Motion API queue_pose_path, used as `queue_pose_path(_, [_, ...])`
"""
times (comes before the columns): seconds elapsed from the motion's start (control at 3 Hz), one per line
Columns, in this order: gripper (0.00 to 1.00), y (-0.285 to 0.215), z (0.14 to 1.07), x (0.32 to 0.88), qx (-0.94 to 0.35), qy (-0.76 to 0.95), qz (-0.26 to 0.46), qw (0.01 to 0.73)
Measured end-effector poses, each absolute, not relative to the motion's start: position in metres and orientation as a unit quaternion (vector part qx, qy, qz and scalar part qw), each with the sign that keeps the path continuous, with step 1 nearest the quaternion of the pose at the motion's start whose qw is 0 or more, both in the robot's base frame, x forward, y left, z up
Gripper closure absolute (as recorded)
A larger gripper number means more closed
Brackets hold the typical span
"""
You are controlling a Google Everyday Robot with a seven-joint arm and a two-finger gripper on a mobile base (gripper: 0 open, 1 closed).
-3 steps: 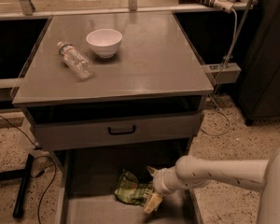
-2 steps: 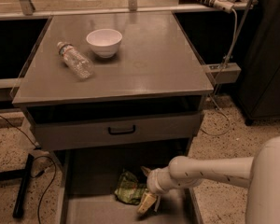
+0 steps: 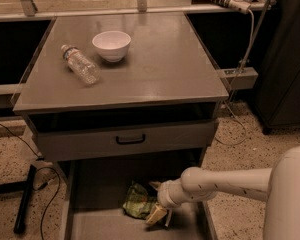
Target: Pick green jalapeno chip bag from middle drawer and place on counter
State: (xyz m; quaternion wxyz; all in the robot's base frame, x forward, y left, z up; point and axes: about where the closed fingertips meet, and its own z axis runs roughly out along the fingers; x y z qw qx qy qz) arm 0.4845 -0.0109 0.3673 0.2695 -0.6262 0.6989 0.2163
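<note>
Tool (image 3: 161,217) down in the drawer (image 3: 97,226), just beside the bag (image 3: 136,202) (its grip: mostly open; whether closing or holding, cannot tell); lift and worktop (image 3: 160,69) placement apparently left.

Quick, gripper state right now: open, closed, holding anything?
Gripper: down in the middle drawer, right beside the green jalapeno chip bag; it is mostly open; whether it is closing or holding the bag cannot be told.

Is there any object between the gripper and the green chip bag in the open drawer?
Nothing visible. The gripper is down in the middle drawer, right beside the green jalapeno chip bag, with no object between them.
</note>
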Motion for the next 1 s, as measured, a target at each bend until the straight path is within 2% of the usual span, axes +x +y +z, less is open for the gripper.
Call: queue_pose_path(1.0, [0.88,-0.0108,0.3673,0.4844,-0.626,0.699,0.216,0.269])
